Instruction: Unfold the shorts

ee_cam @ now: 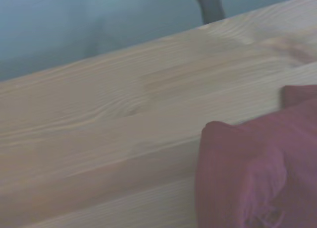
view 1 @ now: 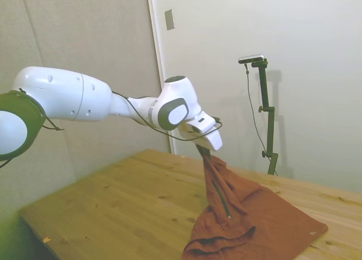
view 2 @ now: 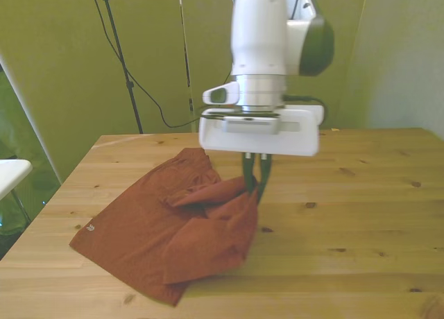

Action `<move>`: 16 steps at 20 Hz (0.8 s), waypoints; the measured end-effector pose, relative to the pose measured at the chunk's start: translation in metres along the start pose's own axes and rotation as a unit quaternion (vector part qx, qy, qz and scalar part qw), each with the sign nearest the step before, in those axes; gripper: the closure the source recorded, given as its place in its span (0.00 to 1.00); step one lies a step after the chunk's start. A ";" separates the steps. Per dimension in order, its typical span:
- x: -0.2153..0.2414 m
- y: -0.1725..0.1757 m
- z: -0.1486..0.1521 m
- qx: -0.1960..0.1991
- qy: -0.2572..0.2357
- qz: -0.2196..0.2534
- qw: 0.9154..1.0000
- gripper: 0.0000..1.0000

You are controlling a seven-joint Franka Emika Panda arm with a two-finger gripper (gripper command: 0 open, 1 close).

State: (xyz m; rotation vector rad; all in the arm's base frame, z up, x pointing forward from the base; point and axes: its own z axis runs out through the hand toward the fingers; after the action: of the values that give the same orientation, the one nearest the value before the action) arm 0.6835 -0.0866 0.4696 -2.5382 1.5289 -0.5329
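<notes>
Side view shows the rust-brown soft fabric shorts (view 1: 266,220) partly lifted off the wooden worktop (view 1: 124,209): one portion is drawn up into a narrow peak, pinched between the closed fingers of the white arm's two-finger gripper (view 1: 202,151), with a dark trim line running down the raised fold. The remainder lies rumpled and partly doubled over on the worktop, spreading toward the front view's left, where a flat layer carries a small pale mark.
</notes>
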 end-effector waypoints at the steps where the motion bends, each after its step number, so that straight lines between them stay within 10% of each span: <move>1: -0.018 -0.008 0.002 -0.001 0.001 -0.011 1.000 1.00; 7: -0.097 -0.033 0.022 -0.020 -0.001 -0.065 0.998 1.00; 8: -0.104 -0.036 0.025 -0.022 -0.001 -0.070 0.997 0.00; 16: -0.143 -0.042 0.054 -0.044 -0.029 -0.094 0.994 0.00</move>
State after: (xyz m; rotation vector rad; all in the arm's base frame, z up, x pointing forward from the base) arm 0.6773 0.0551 0.3987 -2.7552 1.3312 -0.4166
